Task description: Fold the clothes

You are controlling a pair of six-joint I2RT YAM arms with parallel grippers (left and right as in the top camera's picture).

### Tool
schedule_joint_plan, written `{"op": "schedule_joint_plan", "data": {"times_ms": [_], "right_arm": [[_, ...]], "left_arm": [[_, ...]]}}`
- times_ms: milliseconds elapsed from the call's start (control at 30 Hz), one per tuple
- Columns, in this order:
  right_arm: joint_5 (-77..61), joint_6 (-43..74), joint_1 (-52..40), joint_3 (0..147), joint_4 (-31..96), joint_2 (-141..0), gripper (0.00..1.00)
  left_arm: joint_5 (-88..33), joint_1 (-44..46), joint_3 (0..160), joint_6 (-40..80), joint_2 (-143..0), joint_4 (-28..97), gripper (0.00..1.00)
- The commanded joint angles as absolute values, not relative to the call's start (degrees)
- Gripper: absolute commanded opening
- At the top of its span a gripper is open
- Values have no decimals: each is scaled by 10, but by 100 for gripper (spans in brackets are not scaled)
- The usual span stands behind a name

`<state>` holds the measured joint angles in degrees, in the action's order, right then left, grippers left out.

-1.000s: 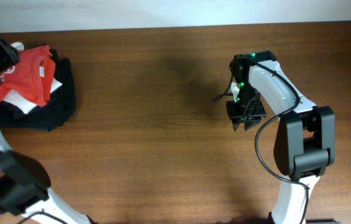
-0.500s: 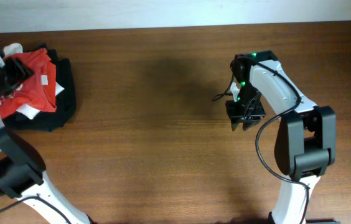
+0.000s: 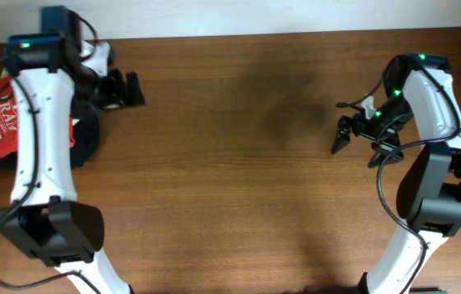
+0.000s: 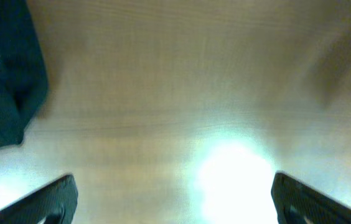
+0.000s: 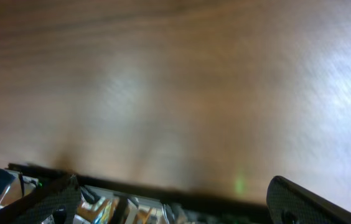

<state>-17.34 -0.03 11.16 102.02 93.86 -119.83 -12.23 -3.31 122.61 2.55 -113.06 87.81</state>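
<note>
Table (image 3: pixel 230 188): bare wood across the whole middle, nothing lying between the two arms. Back edge runs along the top of the overhead view.

Clothes pile sits at the far left edge: red shirt (image 3: pixel 2 114) on top of a black garment (image 3: pixel 85 140), partly hidden under the left arm (image 3: pixel 38 147) in the overhead view.

Left gripper (image 3: pixel 124 88): near the back edge, just right of the pile, not touching it. Fingers spread wide, nothing between them. The left wrist view shows only the black garment's edge and bits of white and red at the far left.

Right gripper (image 3: pixel 357 149): over open table on the right, well apart from the clothes. Fingers splayed, holding nothing. The right wrist view is blurred, just wood, the table edge and some clutter beyond it.
</note>
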Motion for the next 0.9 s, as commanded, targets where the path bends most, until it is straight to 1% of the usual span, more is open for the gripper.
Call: {"op": "schedule_joint_plan", "data": {"times_ms": [0, 100, 167, 333, 467, 567, 633, 767, 867], "right_arm": [[-138, -15, 117, 1016, 971, -1183, 99], [-138, -18, 116, 990, 974, -1170, 99], [-139, -26, 116, 954, 972, -1147, 99], [-139, -28, 116, 852, 931, -1056, 99], [-139, -27, 116, 743, 850, -907, 99], [-139, -12, 117, 687, 800, -781, 99], [-138, -11, 117, 653, 768, -667, 99], [-125, -11, 117, 635, 722, -505, 99], [-99, -11, 117, 635, 699, -420, 99]], "left_arm": [[-85, -18, 1220, 17, -1136, 931, 99], [-82, -18, 1219, 17, -1136, 967, 99], [-72, -18, 1199, 20, -1126, 967, 99], [-70, -18, 1078, 20, -1060, 953, 99], [-70, -18, 922, 21, -925, 848, 99], [-67, -18, 797, 22, -783, 751, 99], [-36, -18, 717, 32, -675, 690, 99], [-16, -18, 588, 49, -483, 586, 99], [-16, -18, 509, 49, -376, 520, 99]]}}
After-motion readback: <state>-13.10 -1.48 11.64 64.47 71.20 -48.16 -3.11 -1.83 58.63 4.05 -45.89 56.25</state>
